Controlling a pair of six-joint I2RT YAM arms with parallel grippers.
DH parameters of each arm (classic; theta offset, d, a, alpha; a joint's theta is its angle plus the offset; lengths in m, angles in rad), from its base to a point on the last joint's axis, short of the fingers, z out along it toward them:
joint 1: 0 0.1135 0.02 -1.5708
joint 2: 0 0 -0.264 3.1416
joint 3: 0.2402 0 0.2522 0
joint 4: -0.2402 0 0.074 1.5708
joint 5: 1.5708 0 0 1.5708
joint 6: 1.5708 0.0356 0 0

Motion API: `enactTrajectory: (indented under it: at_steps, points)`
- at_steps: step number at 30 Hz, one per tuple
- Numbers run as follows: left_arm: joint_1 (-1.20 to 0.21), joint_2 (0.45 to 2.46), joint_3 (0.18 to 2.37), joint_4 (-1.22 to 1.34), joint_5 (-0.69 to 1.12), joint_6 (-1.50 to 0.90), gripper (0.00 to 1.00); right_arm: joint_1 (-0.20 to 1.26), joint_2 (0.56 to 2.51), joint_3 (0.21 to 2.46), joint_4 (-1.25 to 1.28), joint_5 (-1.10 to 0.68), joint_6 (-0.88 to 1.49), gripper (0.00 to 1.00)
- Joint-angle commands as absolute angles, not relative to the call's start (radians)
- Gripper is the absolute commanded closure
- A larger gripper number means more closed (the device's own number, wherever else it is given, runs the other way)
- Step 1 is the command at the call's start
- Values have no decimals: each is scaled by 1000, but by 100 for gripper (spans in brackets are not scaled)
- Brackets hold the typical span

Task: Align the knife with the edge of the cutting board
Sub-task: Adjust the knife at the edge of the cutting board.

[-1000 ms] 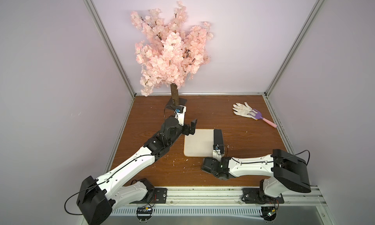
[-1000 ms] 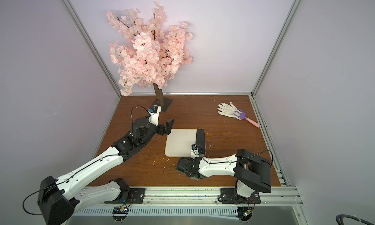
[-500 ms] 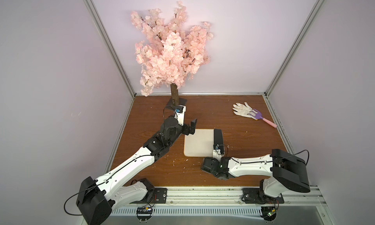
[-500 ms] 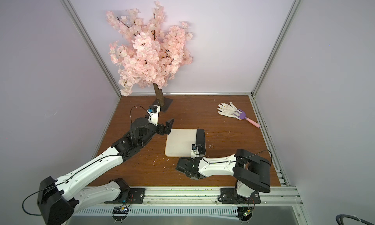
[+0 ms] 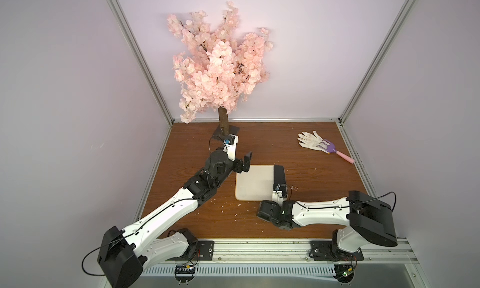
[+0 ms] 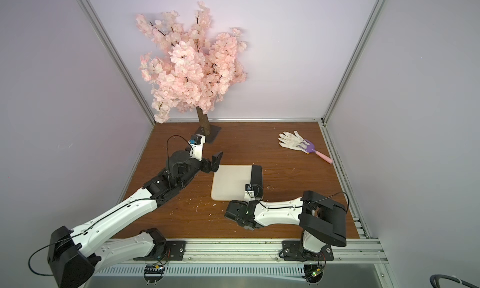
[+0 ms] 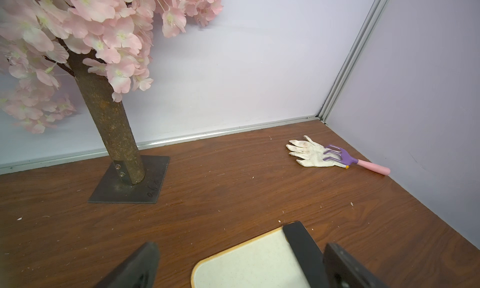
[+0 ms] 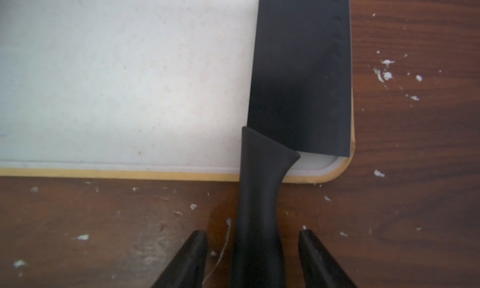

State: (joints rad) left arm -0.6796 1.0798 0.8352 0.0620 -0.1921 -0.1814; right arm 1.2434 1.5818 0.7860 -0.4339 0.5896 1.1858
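Black jaws wide and empty, the left gripper hovers by the far left corner of the cream, round-cornered cutting board. The matte black knife lies flush along its right edge, slim handle overhanging toward the table's front edge. The right gripper straddles that handle, parted, untouching: the release step, I judge; next, a straight, nudge-free retreat

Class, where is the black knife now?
In both top views the knife lies flat along the cutting board's edge on the robot's right, its handle sticking off the near edge between the open right gripper's fingers.
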Motion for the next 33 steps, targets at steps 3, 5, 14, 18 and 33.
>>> enactTrajectory:
  at_steps: [3, 5, 14, 18, 33]
  points:
    - [-690, 1084, 830, 71, -228, -172, 1, 1246, 1514, 787, -399, 631, 1145, 34]
    - [-690, 1087, 831, 67, -239, -172, 1, 1246, 1505, 788, -401, 636, 1133, 31]
    - [-690, 1112, 834, 61, -277, -172, 0, 1228, 1427, 765, -396, 656, 1073, 22]
    - [-690, 1117, 835, 55, -318, -185, 0, 1197, 1357, 746, -384, 655, 1028, 16]
    - [-674, 1228, 879, -6, -426, -208, 1, 991, 1167, 735, -336, 587, 794, 1]
